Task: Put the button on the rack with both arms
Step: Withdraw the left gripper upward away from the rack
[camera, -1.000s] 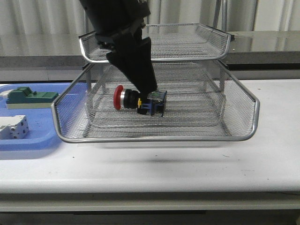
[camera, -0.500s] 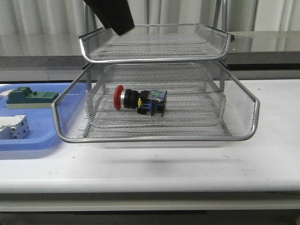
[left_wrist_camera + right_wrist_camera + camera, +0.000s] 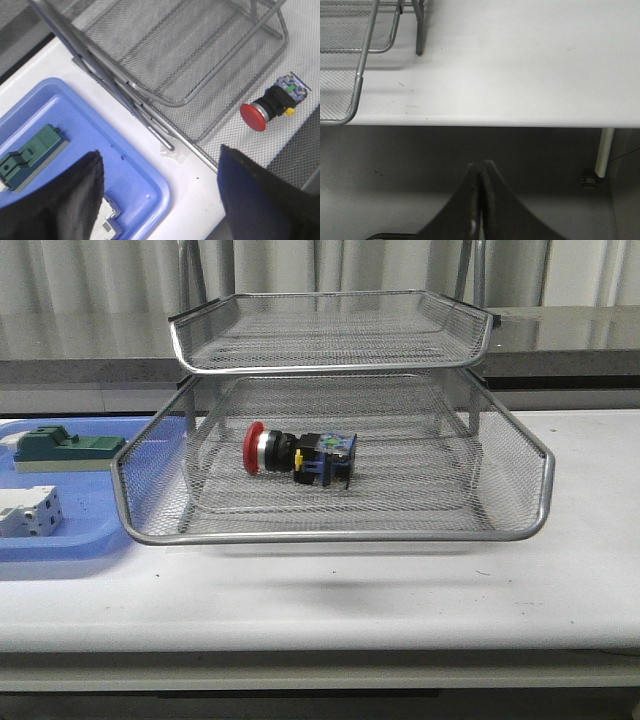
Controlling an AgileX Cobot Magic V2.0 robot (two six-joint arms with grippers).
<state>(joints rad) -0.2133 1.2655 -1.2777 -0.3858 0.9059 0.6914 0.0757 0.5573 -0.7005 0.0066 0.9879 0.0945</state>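
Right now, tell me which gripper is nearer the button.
Left. The left gripper hangs open above the rack's corner with the button in its view; the right gripper sits shut beyond the table edge.

Left gripper (image 3: 160,200) agape, right gripper (image 3: 480,200) closed

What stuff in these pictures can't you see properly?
- Rack: its top is cut off by the front view's upper edge, so any higher tray is unseen.
- White block: cut by the front view's left edge.
- Button: its rear labels are too small to read in the left wrist view.
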